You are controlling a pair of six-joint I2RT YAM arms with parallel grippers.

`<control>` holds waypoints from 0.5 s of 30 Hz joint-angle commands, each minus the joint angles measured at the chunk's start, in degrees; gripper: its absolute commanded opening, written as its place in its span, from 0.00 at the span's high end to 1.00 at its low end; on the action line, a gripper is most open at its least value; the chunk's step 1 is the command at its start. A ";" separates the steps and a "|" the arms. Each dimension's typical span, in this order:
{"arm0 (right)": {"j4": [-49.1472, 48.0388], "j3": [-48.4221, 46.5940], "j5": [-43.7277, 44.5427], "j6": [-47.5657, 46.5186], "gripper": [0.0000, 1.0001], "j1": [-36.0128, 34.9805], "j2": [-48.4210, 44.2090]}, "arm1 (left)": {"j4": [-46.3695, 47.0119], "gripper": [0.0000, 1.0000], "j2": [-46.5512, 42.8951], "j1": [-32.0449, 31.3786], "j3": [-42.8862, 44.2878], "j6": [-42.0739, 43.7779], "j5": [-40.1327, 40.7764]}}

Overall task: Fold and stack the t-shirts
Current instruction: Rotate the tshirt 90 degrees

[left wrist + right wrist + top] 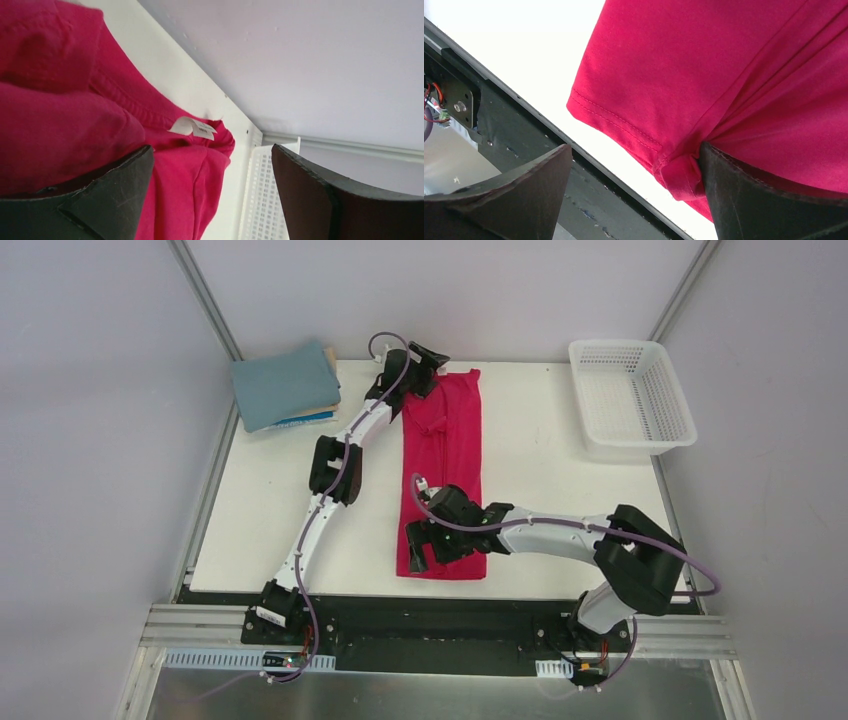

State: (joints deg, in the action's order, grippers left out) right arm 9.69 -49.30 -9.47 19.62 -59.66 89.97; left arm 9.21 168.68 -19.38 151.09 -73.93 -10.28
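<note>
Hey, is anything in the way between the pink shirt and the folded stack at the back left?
Only the left arm, which slants between the pink shirt and the folded stack. Nothing else visible lies there.

Left arm (335, 470) reaching diagonally toward the far side, elbow bent midway, left gripper (425, 365) tipped downward with jaws spread wide, right arm (545, 530) bent and reaching left over the near part of the table, right gripper (418, 552) pointing leftward, fingers (769, 200) fully parted.
</note>
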 commanded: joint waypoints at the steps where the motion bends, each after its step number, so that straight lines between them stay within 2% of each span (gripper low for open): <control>1: 1.80 2.06 -1.49 -0.57 0.00 -0.94 -4.43 | -0.46 0.11 1.39 2.01 0.87 2.66 6.47; 5: -3.42 6.61 -4.28 -0.56 0.00 -0.98 -12.40 | 2.09 0.05 0.02 3.00 0.25 4.08 3.34; 6: -3.80 7.00 -2.74 -0.10 0.00 -0.96 -13.69 | 2.87 0.02 -0.62 2.94 -0.01 4.87 2.26; 10: -3.84 6.91 6.97 1.05 0.00 -0.94 -16.50 | 3.65 0.01 -4.43 2.56 -1.26 10.73 -2.78; 15: -5.49 6.17 8.29 1.90 0.00 -0.93 -17.89 | 0.40 0.01 -12.12 2.03 -4.45 17.66 -6.30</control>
State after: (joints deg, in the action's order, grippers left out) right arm 6.90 -42.13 -4.60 20.23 -60.27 74.19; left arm 11.03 166.25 -17.19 148.31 -64.51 -12.58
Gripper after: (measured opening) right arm 0.994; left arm 0.989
